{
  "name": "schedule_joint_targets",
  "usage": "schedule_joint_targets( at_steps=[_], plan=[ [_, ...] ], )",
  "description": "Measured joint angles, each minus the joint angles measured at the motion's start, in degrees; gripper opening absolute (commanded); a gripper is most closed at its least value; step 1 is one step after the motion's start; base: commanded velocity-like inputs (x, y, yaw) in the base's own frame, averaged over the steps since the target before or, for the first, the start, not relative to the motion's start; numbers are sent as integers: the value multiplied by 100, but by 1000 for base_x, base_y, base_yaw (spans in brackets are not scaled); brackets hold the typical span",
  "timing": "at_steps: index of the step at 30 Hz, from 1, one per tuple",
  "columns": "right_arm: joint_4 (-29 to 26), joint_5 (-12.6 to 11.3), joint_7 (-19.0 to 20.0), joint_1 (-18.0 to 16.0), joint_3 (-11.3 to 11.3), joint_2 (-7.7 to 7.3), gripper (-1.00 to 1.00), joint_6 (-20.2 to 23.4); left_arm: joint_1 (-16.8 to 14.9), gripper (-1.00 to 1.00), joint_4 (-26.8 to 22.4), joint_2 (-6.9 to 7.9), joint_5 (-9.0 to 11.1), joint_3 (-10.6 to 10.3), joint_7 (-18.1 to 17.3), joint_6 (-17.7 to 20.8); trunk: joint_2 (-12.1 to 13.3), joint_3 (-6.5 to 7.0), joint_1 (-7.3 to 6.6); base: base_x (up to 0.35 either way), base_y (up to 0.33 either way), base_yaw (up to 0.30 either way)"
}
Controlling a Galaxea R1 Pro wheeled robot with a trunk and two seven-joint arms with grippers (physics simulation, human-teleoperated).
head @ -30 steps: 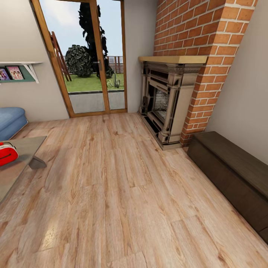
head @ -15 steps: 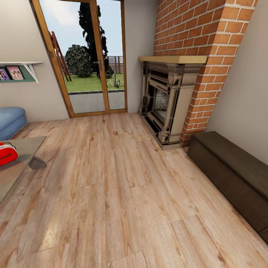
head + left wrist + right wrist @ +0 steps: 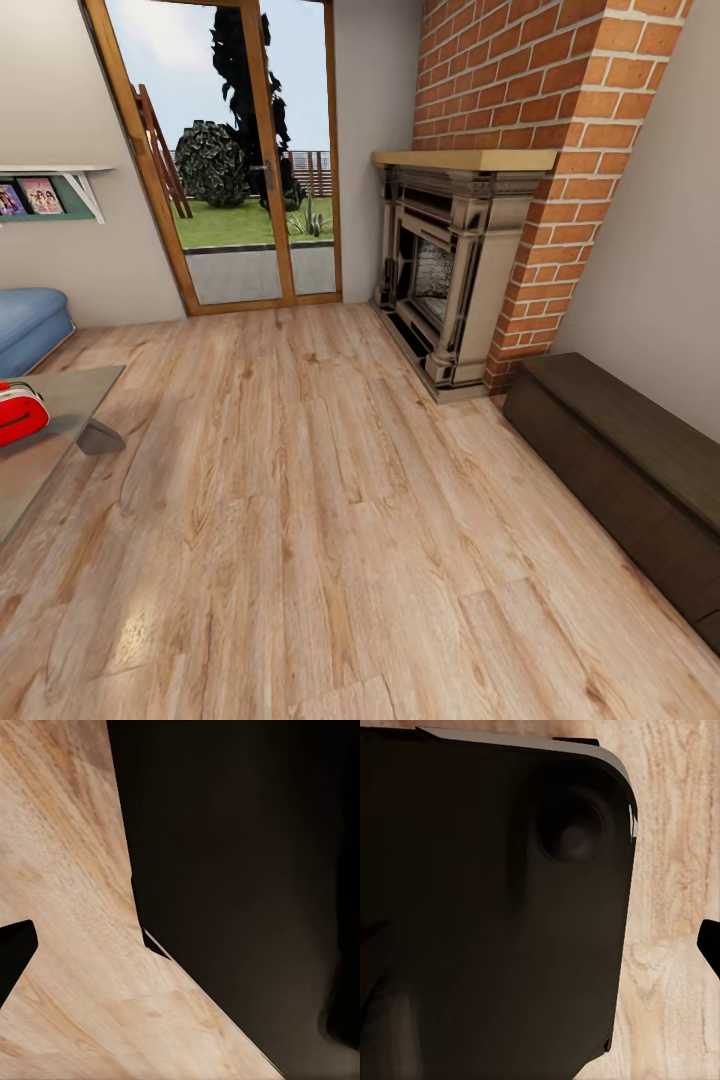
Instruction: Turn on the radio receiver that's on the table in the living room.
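Head view: a small red-and-white radio receiver (image 3: 20,412) sits on the glossy grey low table (image 3: 60,425) at the far left edge; wide light wood floor (image 3: 320,520) lies open toward the brick fireplace (image 3: 470,270) and dark wooden bench (image 3: 630,470). Left wrist view: floor beside dark robot body. Right wrist view: likewise; neither gripper's opening can be told.

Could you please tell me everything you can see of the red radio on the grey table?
The small red portable radio with rounded corners is cut off by the head view's left edge, so part of it is hidden. A pale band runs across its glossy red, plastic-looking body. It rests on the glossy grey low table, near that table's far corner. Nothing else touches it. Its dial cannot be seen.
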Motion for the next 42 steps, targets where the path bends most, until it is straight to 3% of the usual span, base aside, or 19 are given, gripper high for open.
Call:
schedule_joint_targets(
  at_steps=[42],
  plan=[
    [-3,-14,1,-1,4,34,100,-1,-1,100,0,0,0,3,0,0,0,0,0,0,0,0]
  ],
)
